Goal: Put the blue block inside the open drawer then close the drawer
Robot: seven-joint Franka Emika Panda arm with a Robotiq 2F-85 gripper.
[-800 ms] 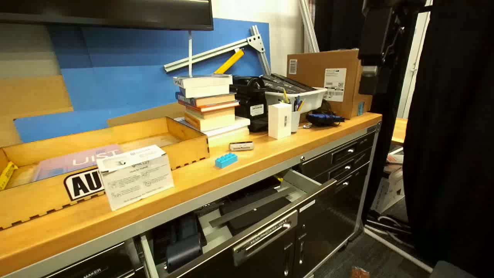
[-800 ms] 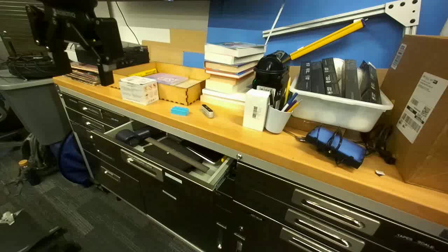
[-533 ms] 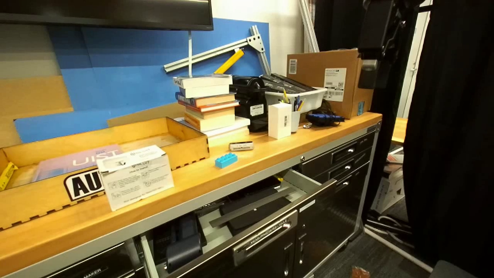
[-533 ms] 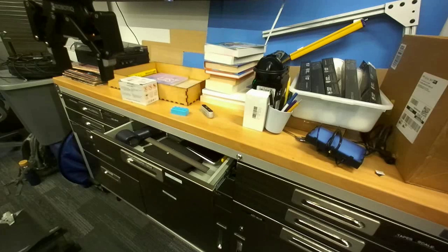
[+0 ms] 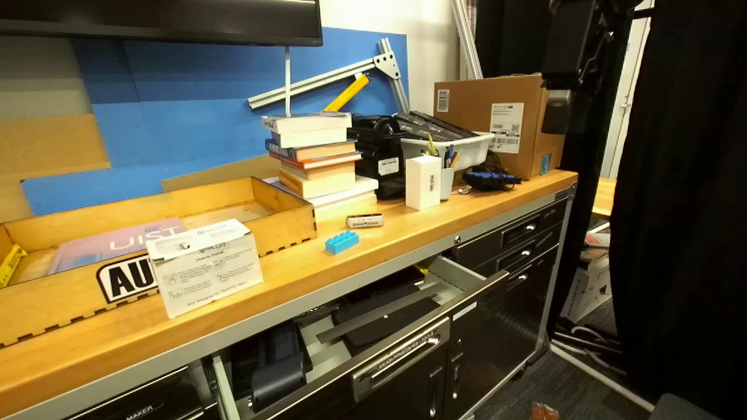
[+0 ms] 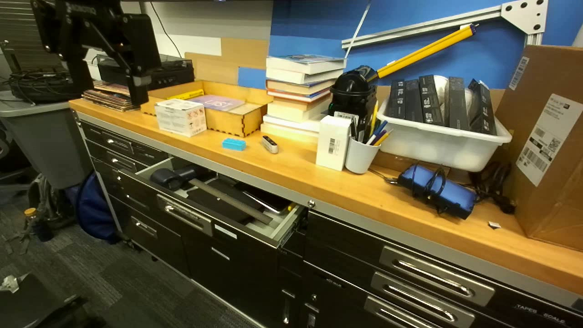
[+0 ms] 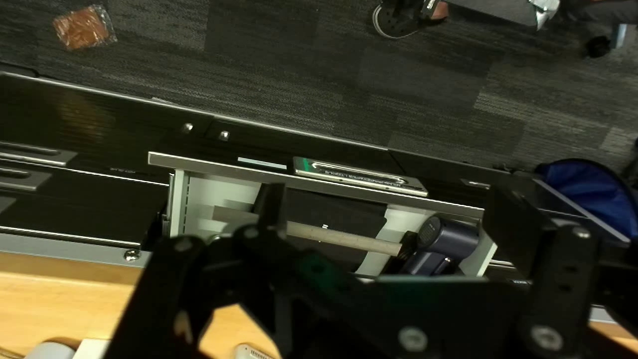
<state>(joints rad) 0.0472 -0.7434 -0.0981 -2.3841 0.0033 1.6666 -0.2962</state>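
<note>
The small light-blue block (image 5: 342,242) lies on the wooden worktop above the drawer; it also shows in an exterior view (image 6: 233,144). It is hidden in the wrist view. The drawer (image 5: 402,357) is pulled open, with its bar handle on the black front; it also shows in an exterior view (image 6: 184,214) and in the wrist view (image 7: 219,168). It holds a dark hair-dryer-like tool, a long flat strip and dark flat items. My gripper (image 6: 111,96) is open and empty, high above the bench and apart from the block. Its spread fingers frame the drawer in the wrist view (image 7: 384,199).
A small grey device (image 5: 365,220) lies beside the block. A white printed box (image 5: 204,268) and wooden tray (image 5: 286,224) stand near it. A book stack (image 5: 318,157), white box (image 5: 423,182), pen cup (image 6: 362,155), white bin (image 6: 437,146) and cardboard box (image 6: 542,146) also stand on the worktop.
My gripper has risen slightly since the earliest frames and looks still over the last half second. The block and the drawer have not moved.
</note>
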